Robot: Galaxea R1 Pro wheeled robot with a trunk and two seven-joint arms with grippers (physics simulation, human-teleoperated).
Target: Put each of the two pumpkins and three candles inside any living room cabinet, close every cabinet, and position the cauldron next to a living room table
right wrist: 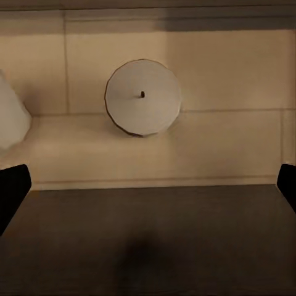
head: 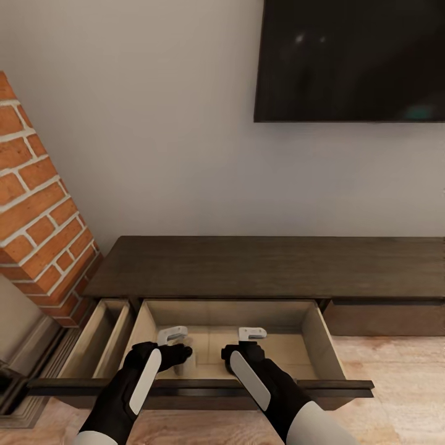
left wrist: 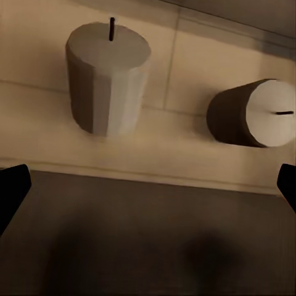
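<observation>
Below the wall-mounted TV (head: 349, 59), the cabinet (head: 266, 266) drawer (head: 321, 346) stands open; both candles (left wrist: 108, 80) lie inside, left gripper (left wrist: 148, 185) and right gripper (right wrist: 148, 185) spread, empty.

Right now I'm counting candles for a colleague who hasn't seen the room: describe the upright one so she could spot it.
Below the wall-mounted TV, the long dark cabinet has its wide drawer pulled open. Two squat grey-beige candles sit on its pale floor. Yours, the upright candle, stands with its wick pointing up; the other candle lies on its side.
</observation>
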